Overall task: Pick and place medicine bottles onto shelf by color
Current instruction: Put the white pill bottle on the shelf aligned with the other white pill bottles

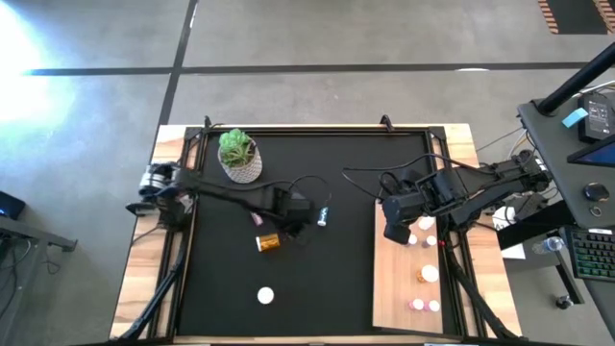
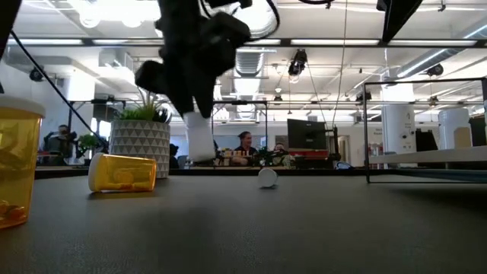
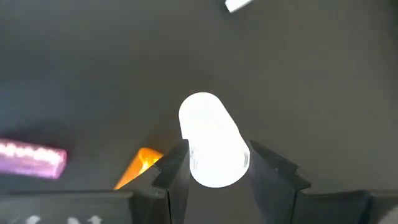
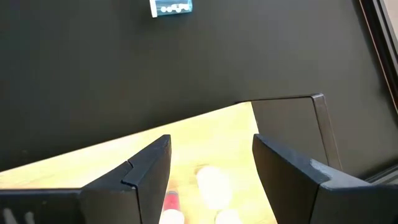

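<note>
No brand, label text or other writing can be read on any bottle.

From the left, the potted plant (image 1: pixel 238 155) stands at the far left of the black mat (image 1: pixel 221 279). The left gripper (image 3: pixel 214 163) hangs over the mat's middle, its fingers (image 3: pixel 176 171) closed on a white bottle (image 3: pixel 213 138); the left wrist view shows this grip clearly, while from above the arm hides it. The low view shows the white bottle lifted off the mat. Just beside it lie a pink bottle (image 1: pixel 258 219), an amber bottle (image 1: pixel 268 242) on its side, and a teal-banded bottle (image 1: pixel 324 215). A white-capped bottle (image 1: pixel 265 296) stands alone near the mat's front. The low view shows this same amber bottle (image 2: pixel 17 164) upright at its left edge, and people in the room behind.

To the right, the shelf (image 1: pixel 396 288) carries several bottles, pink and amber, along its right side. The right gripper (image 4: pixel 211 165) hovers over the shelf's far end with its fingers apart, holding nothing.
</note>
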Robot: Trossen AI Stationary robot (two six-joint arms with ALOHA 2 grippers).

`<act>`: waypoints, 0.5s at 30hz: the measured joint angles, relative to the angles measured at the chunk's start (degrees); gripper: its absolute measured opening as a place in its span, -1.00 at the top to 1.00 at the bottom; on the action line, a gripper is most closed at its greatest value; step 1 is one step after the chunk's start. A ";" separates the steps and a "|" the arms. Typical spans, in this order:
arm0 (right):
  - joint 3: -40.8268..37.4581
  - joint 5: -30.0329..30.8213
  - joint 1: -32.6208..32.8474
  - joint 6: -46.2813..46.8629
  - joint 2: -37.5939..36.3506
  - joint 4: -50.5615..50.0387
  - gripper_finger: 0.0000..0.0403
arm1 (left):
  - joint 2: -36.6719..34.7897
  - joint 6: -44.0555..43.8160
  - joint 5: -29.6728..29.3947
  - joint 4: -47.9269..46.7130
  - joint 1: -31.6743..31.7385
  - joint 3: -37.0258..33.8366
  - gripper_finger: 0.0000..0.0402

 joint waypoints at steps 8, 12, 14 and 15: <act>0.00 0.22 -0.01 0.02 0.00 -0.04 -0.08 | 6.47 2.73 0.50 -0.47 3.17 4.12 0.39; 0.00 0.22 -0.02 0.02 0.00 -0.04 -0.08 | 7.86 3.22 1.32 -1.08 4.07 4.12 0.39; 0.00 0.22 -0.02 0.02 0.00 -0.04 -0.08 | 8.26 3.76 1.31 -0.67 4.19 4.12 0.39; 0.00 0.22 -0.02 0.02 0.00 -0.04 -0.08 | 8.41 4.11 1.36 -0.64 4.28 4.12 0.39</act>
